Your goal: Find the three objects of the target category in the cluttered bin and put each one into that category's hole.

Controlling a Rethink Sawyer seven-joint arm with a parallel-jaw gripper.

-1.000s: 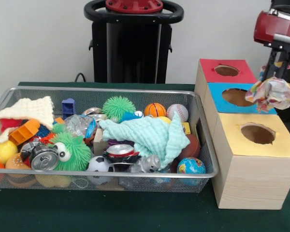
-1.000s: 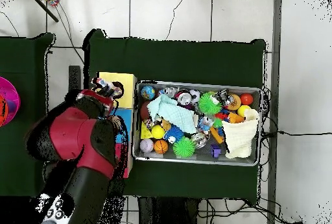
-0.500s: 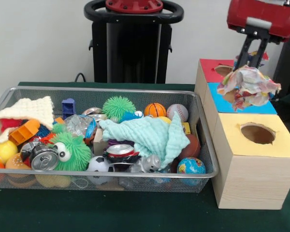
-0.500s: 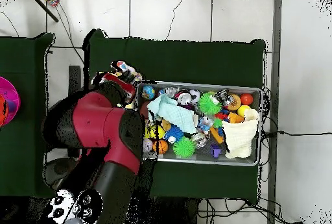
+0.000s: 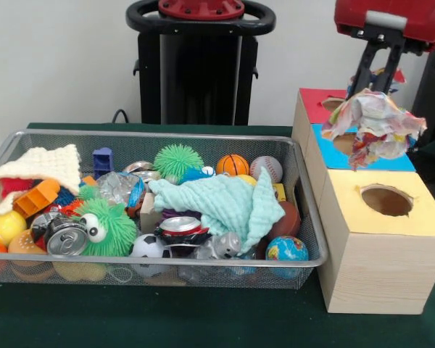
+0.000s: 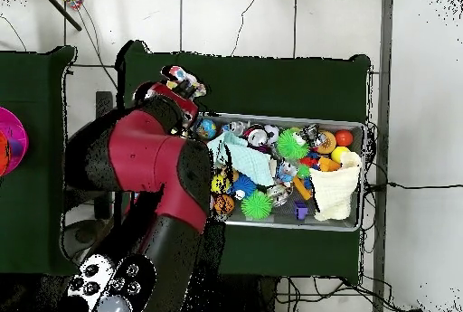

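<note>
My gripper (image 5: 374, 85) hangs at the top right of the front view, shut on a crumpled multicoloured wrapper (image 5: 373, 127). The wad hovers high by the front edge of the yellow box and, in the front view, hides most of the blue box's hole. Behind the blue box stands the red box (image 5: 315, 101), in front the yellow box (image 5: 391, 217) with its round hole (image 5: 386, 200). In the overhead view the red arm (image 6: 145, 159) covers the boxes, and the wrapper (image 6: 181, 79) shows just past the gripper (image 6: 184, 93).
The wire bin (image 5: 167, 135) left of the boxes holds a mint cloth (image 5: 225, 203), a cream knit cloth (image 5: 47, 168), green spiky balls (image 5: 177, 159), a basketball (image 5: 233, 164), a baseball (image 5: 267, 167), a globe ball (image 5: 286, 249) and crushed cans (image 5: 67, 238).
The gripper has carried the wrapper left, from over the yellow box to by its front edge, then lifted it slightly. In the overhead view the arm swung toward the picture's top.
</note>
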